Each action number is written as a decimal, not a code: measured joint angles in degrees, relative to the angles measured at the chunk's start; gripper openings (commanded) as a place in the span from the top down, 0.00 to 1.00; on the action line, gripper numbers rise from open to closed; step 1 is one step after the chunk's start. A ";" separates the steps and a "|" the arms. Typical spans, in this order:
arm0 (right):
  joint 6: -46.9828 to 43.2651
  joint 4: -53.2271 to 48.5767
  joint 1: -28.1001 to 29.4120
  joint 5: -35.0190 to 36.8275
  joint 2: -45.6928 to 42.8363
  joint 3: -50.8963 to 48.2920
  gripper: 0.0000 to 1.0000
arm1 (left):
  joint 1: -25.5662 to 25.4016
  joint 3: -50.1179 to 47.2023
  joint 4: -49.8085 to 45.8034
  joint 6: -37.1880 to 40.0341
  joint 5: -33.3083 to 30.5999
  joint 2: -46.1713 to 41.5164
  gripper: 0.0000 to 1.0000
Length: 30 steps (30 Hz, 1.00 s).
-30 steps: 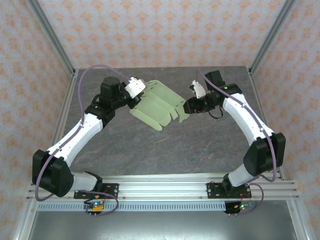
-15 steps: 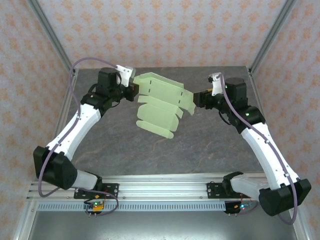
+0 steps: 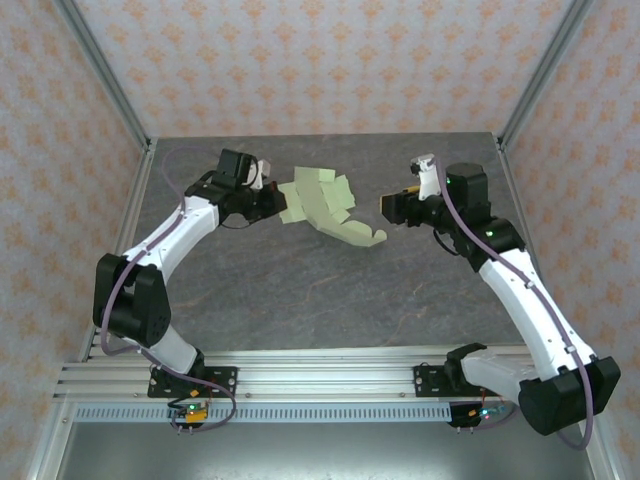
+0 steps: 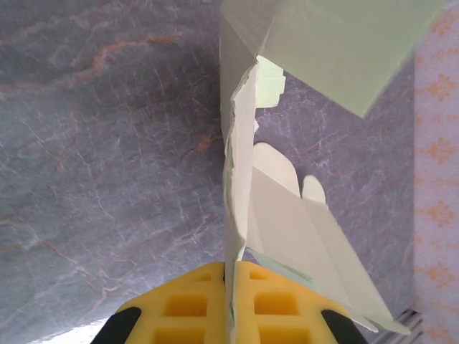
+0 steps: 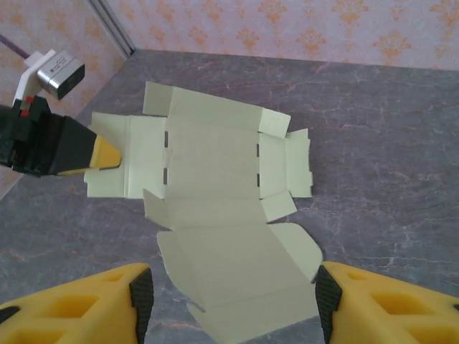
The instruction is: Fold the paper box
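Paper box unfolded, L pincer clamped on left edge; R pincer apart, near right edge.

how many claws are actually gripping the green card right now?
1. The left claw is shut on the left edge of the pale green die-cut card sheet. The right claw is open near its right end, not gripping.

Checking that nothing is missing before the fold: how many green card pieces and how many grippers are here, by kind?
paper box, green card sheet: 1
grippers, left gripper and right gripper: 2
Total: 3
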 measured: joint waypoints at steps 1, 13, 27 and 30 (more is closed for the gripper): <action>1.14 0.57 0.31 0.04 0.87 -0.07 0.36 | 0.00 -0.79 0.63 -0.92 0.48 0.00 1.00; 3.89 0.83 13.53 0.96 18.73 -0.04 0.37 | 0.00 -5.88 4.31 -1.38 3.26 1.75 1.00; 33.18 0.52 14.73 12.13 27.76 4.50 0.36 | -0.46 -21.29 19.96 11.26 -0.09 2.32 1.00; 47.25 0.52 13.40 13.20 28.00 5.88 0.33 | -1.57 -27.17 28.74 12.28 -2.86 -0.20 1.00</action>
